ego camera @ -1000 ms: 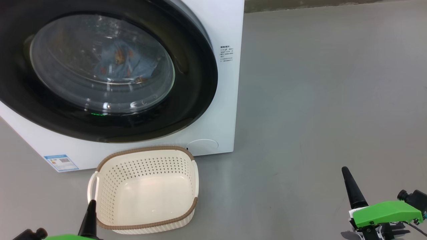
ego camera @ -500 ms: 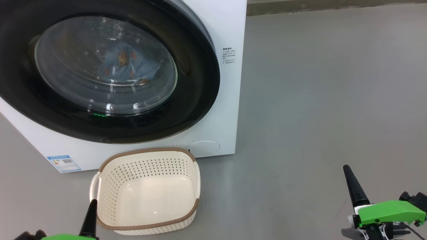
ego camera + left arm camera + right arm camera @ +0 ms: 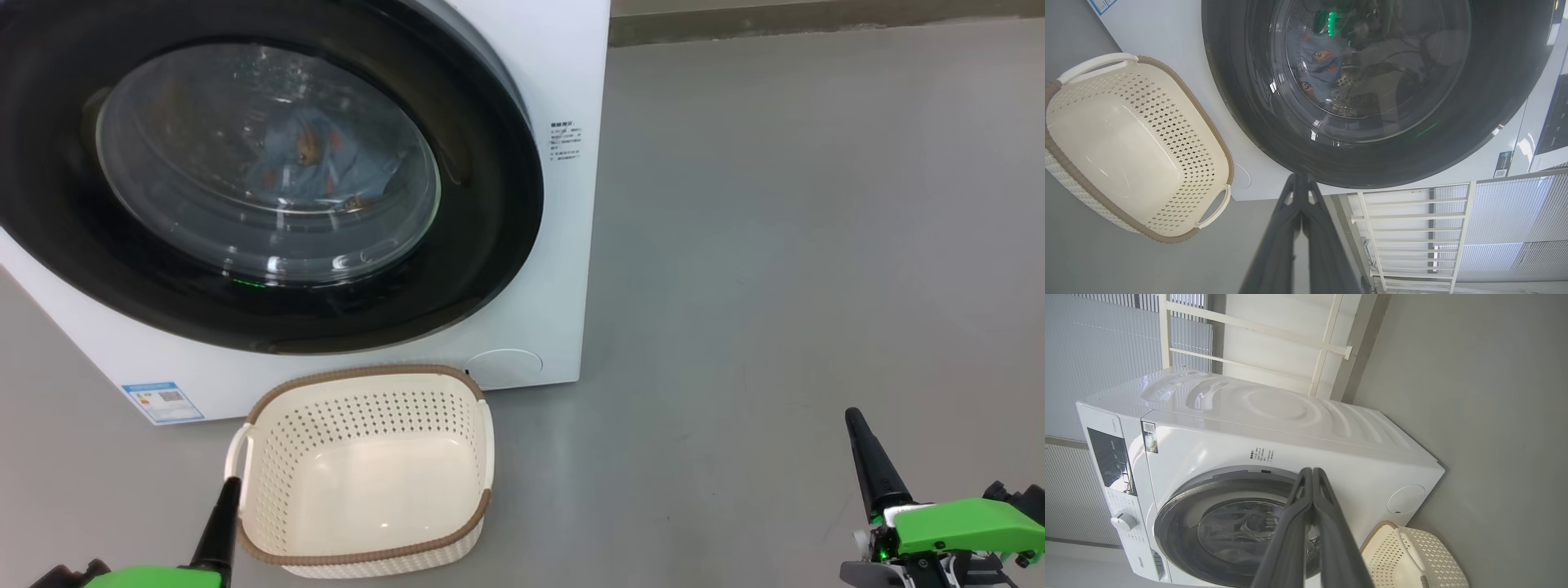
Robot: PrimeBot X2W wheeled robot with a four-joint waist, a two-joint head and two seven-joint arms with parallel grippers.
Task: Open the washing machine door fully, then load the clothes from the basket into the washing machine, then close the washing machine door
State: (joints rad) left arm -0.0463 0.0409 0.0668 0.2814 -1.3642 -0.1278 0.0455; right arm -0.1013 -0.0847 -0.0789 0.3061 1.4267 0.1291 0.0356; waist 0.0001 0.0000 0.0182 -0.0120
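Left gripper and right gripper clenched, holding nothing.
Bottom centre, the basket sits just before the washing machine; upper left, the clothes show through the glass of the shut washing machine door.

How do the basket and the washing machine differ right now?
The basket is empty; the washing machine holds the clothes behind its glass. The basket is open-topped; the washing machine door shuts the washing machine. The basket is cream with brown trim, the washing machine white. Both stand on the floor.
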